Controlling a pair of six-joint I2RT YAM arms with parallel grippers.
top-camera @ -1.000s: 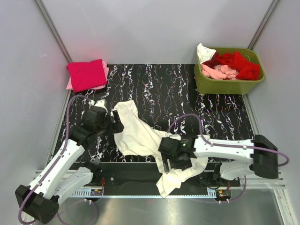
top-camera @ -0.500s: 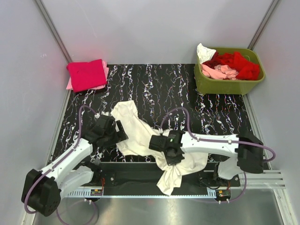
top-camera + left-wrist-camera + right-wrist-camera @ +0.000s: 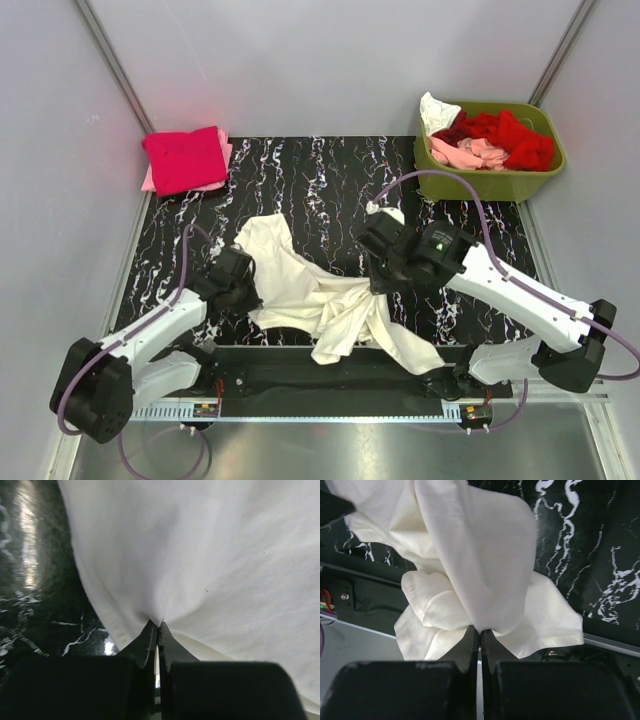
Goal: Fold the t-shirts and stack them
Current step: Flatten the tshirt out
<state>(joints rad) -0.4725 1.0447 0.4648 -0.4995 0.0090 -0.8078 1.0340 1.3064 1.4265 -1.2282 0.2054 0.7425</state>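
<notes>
The cream t-shirt (image 3: 300, 288) lies bunched by the table's (image 3: 330, 175) near edge, long axis left to right between the 2 arms; the left gripper (image 3: 157, 626) pinches its left hem, the right gripper (image 3: 480, 631) clamps a gathered fold further right, so spreading it likely means pulling apart

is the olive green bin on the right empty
No, the olive-green bin holds crumpled t-shirts in red, pink and white, heaped up to its rim.

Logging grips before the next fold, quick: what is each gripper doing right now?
Left gripper: closed, pinching an edge of the cream-white t-shirt.
Right gripper: closed, holding a bunched part of the same cream-white t-shirt.
</notes>
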